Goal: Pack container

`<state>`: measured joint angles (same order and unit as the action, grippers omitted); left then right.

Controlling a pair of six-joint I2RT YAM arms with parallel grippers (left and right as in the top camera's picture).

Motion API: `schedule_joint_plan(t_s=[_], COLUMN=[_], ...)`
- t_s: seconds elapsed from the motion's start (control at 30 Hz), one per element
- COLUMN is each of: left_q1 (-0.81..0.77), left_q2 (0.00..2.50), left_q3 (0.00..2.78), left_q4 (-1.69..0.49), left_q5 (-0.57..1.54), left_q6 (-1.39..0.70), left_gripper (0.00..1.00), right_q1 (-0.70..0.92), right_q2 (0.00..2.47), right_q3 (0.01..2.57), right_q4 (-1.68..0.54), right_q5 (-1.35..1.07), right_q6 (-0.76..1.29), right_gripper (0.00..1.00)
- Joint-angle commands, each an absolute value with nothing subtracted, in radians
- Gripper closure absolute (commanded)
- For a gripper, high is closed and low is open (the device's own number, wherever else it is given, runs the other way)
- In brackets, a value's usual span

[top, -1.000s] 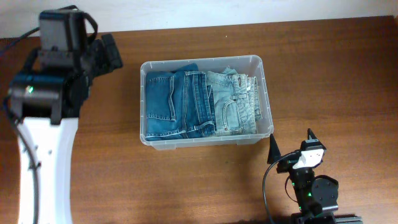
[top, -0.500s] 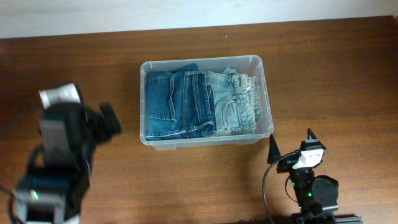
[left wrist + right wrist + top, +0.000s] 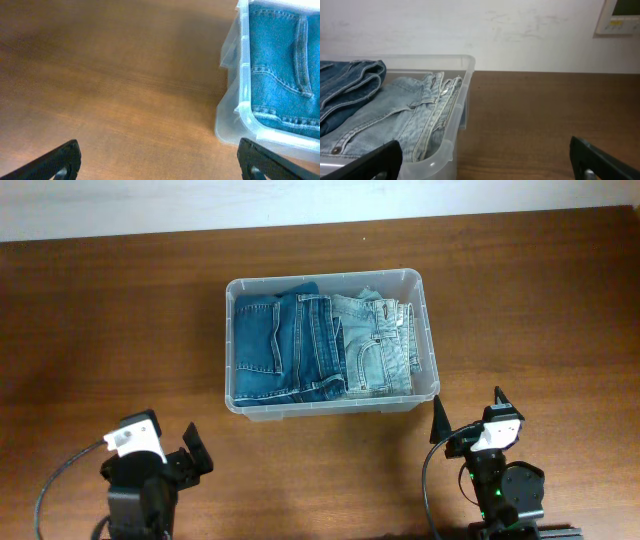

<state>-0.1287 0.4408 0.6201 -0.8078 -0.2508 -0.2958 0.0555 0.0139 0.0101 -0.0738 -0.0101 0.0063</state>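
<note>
Both jaws gape wide, empty; the container (image 3: 330,408) of folded jeans (image 3: 275,350) sits ahead between them; only the right wrist view shows a wall panel (image 3: 620,17).

Overhead camera is looking straight down from high above, taking in most of the wooden table (image 3: 530,300) with the container (image 3: 330,408) mid-frame. Left wrist camera is sitting low over the tabletop, tilting down, catching the container's near left corner at frame right, fairly close. Right wrist camera is looking almost level across the container's right end toward the white wall (image 3: 470,30), close in. All three are sharing the container and folded jeans (image 3: 270,350).
</note>
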Motion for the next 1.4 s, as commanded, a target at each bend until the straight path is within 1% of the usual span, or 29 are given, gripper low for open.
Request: schedule_joint_plan(t_s=[0.0, 0.27, 0.53, 0.87, 1.2, 1.37], left_q1=[-0.13, -0.13, -0.128, -0.048, -0.043, -0.043], left_q2=[0.363, 0.242, 0.159, 0.041, 0.005, 0.005], left_q3=[0.517, 0.314, 0.191, 0.115, 0.078, 0.047], left_q4=[-0.687, -0.348, -0.159, -0.131, -0.127, -0.111], left_q5=[-0.216, -0.171, -0.171, -0.126, -0.126, -0.09], left_q6=[-0.299, -0.299, -0.299, -0.298, -0.281, -0.21], left_gripper=[0.01, 0.01, 0.01, 0.01, 0.01, 0.01], right_q1=[0.049, 0.049, 0.049, 0.049, 0.049, 0.049], right_q2=[0.004, 0.004, 0.004, 0.004, 0.004, 0.004], right_q3=[0.006, 0.006, 0.006, 0.006, 0.006, 0.006], right_q4=[-0.078, -0.078, -0.078, -0.078, -0.079, -0.078], right_q5=[-0.023, -0.023, -0.023, -0.023, -0.023, -0.023], right_q6=[0.004, 0.004, 0.004, 0.004, 0.004, 0.004], right_gripper=[0.01, 0.02, 0.01, 0.01, 0.01, 0.01])
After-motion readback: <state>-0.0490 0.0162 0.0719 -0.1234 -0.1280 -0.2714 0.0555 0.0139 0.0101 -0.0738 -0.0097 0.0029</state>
